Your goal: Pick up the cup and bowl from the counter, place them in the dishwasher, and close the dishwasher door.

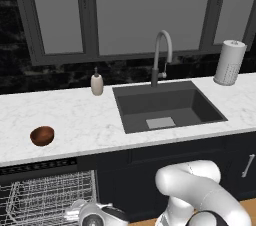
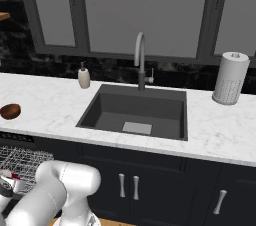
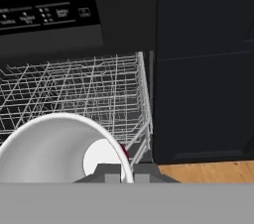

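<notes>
Dishwasher (image 3: 49, 15) panel labels illegibly small.

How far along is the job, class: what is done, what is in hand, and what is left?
Done: the dishwasher stands open, its wire rack exposed. In hand: the gripper is shut on the rim of the cup, held over the rack, not yet released. Left: the bowl still sits on the counter; then the door must be closed.

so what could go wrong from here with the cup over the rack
1. The tool pinches only the cup's thin rim, so the cup could slip or swing before release.
2. The cup hangs near the wire rack's right edge; dropped there, it might tip or land outside.
3. The bowl is still on the counter, so closing the dishwasher now would leave it out.
</notes>
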### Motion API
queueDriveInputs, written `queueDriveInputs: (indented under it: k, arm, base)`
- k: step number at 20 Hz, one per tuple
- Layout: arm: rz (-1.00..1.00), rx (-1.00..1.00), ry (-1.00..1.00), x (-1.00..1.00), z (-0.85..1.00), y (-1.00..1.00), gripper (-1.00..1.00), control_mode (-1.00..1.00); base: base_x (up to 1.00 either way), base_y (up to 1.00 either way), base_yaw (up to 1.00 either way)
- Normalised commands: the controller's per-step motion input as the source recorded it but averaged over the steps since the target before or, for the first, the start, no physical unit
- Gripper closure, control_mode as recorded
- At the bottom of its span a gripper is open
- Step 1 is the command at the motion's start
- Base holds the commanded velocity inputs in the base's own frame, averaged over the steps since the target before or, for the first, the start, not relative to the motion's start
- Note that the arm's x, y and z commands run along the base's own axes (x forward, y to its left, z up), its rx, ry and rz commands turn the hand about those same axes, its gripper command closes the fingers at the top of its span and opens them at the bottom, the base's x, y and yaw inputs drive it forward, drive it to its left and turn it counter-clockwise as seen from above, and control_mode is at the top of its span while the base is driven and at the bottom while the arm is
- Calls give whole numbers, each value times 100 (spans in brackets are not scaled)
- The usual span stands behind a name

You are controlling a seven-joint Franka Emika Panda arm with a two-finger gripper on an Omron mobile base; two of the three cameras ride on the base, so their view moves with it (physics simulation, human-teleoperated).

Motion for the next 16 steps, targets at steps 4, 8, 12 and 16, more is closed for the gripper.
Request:
queueDriveInputs:
  k: [4,8,12,16]
  arm:
    - [6,2,0,9,-2,-19,100,-100]
    - [6,0,0,9,-11,-6,100,-100]
    - [6,0,-1,17,-21,-2,100,-100]
    - [0,0,-4,24,-10,21,100,-100]
  base:
    - [0,0,0]
    - [0,0,0]
    - [0,0,0]
    - [0,0,0]
